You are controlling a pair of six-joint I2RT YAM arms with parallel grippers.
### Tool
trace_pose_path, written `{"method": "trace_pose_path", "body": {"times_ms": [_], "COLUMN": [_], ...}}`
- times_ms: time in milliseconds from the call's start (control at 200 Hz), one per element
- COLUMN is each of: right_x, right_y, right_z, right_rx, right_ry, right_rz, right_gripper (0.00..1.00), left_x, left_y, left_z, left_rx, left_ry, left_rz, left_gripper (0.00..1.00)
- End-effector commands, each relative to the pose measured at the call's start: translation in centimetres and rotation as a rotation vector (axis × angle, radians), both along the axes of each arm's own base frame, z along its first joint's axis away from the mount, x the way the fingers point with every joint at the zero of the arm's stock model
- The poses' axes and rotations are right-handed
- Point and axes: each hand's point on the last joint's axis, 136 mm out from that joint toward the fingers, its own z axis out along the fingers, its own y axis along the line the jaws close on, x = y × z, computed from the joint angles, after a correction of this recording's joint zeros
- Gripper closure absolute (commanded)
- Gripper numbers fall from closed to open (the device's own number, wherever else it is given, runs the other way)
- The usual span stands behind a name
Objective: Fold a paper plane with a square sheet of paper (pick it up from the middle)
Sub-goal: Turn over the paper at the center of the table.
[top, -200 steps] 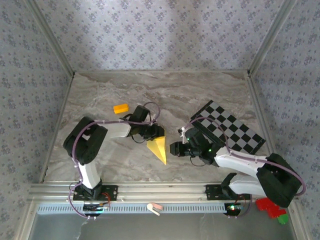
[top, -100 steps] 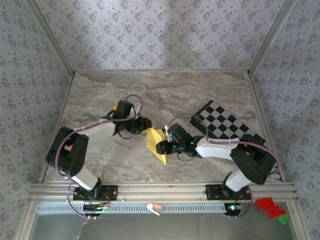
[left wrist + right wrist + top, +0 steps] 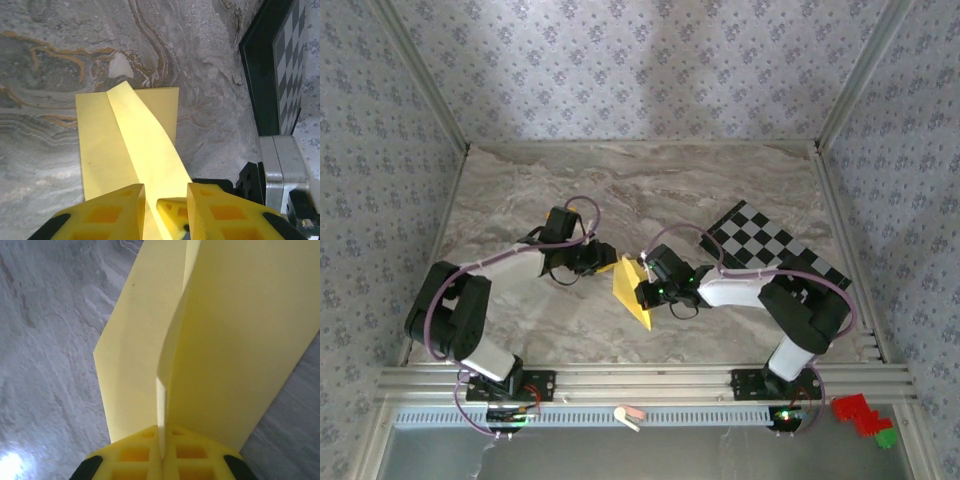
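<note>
The square sheet of paper point(image 3: 630, 293) lies at the table's centre, pale yellow and folded to a point near the front, with a raised centre fold. In the right wrist view the sheet of paper point(image 3: 225, 340) stands up between the pads, and my right gripper point(image 3: 162, 442) is shut on that fold. From above, the right gripper point(image 3: 642, 290) meets the sheet's right edge. My left gripper point(image 3: 606, 264) is at the sheet's far left corner. In the left wrist view the left gripper point(image 3: 166, 192) is open, its fingers either side of the paper's point(image 3: 130, 140) ridge.
A black-and-white checkered board point(image 3: 775, 250) lies on the table to the right, behind the right arm, and the same board point(image 3: 285, 65) borders the left wrist view. Patterned walls enclose three sides. A metal rail point(image 3: 640, 382) runs along the near edge.
The right arm reached left to the paper, and its gripper went from open to shut on the raised fold. The left gripper drew back a little to the left, its arm swinging outward.
</note>
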Motion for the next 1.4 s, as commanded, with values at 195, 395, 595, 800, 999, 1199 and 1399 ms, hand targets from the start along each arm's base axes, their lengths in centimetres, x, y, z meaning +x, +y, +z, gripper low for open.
{"method": "trace_pose_path", "body": {"times_ms": [195,395,595,800,999,1199,1399], "right_x": [2.6,1.7,0.8,0.1,-0.6,-1.8,-2.9], "right_y": [-13.9,-15.7,-11.1,-3.8,1.5,5.1,3.1], "right_z": [10.7,16.5,14.9,7.3,3.3,4.7,7.3], "right_rx": [-0.567,-0.939,-1.191,-1.199,-1.059,-0.797,-0.513], "right_ry": [-0.302,-0.510,-0.530,-0.450,-0.370,-0.292,-0.177], "right_rz": [-0.267,-0.278,-0.290,-0.179,-0.091,-0.015,0.010], "right_gripper": [1.00,1.00,1.00,1.00,0.82,0.69,0.69], "left_x": [0.1,1.4,2.5,2.7,2.7,2.0,0.9], "left_y": [3.5,7.8,11.8,14.2,15.2,14.5,13.2], "left_z": [3.1,3.0,2.1,1.2,1.3,1.6,1.7], "left_rx": [0.013,0.041,0.078,0.099,0.100,0.068,0.037], "left_ry": [-0.099,-0.104,-0.083,-0.066,-0.067,-0.062,-0.047], "left_rz": [0.069,0.214,0.334,0.413,0.452,0.425,0.371], "left_gripper": [0.71,0.71,0.71,0.71,0.69,0.68,0.68]}}
